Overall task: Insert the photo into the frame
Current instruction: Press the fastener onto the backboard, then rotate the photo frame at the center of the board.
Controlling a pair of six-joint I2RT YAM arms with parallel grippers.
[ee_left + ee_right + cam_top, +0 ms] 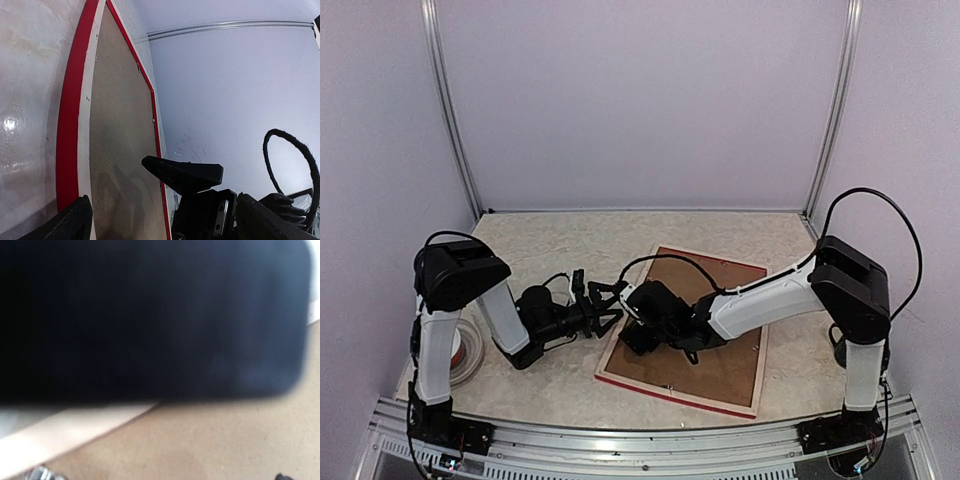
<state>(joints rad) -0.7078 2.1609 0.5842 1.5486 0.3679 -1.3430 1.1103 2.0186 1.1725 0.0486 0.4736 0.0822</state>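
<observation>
The frame lies face down on the table, its red edge and pale wood rear showing, with a brown backing board set in it. The photo is out of view. My left gripper lies low just left of the frame's left edge, open and empty. In the left wrist view the red frame edge and backing board run ahead. My right gripper rests over the board's left part, one of its fingers jutting free. The right wrist view is mostly blocked by a dark blur above the board.
A white and red tape roll sits at the table's left edge behind the left arm. The right arm's black cable loops over the frame. Lilac walls enclose the table on three sides.
</observation>
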